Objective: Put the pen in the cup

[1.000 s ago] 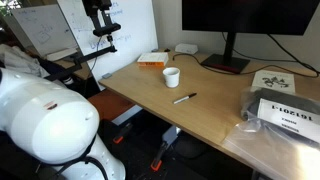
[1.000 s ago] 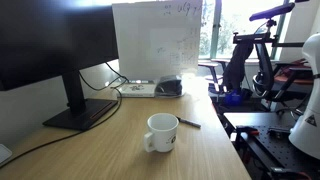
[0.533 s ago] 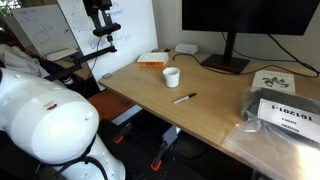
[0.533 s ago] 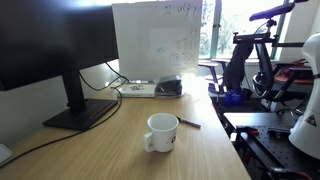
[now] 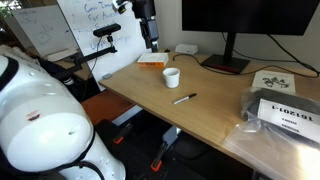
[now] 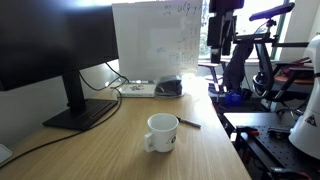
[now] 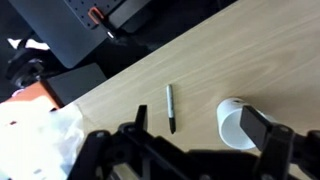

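Wrist view: a thin grey pen with a black end lies flat on the pale wooden desk, left of the small glossy white cup, near it but apart. The black gripper hangs raised, well apart from the cup, jaws spread wide, holding nothing.

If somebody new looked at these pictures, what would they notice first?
A white cup stands in the middle of the wooden desk, and a grey pen lies flat beside it, not touching it. The robot's gripper hangs in the air above the pen and cup, open and holding nothing. A big black monitor stands at the back.
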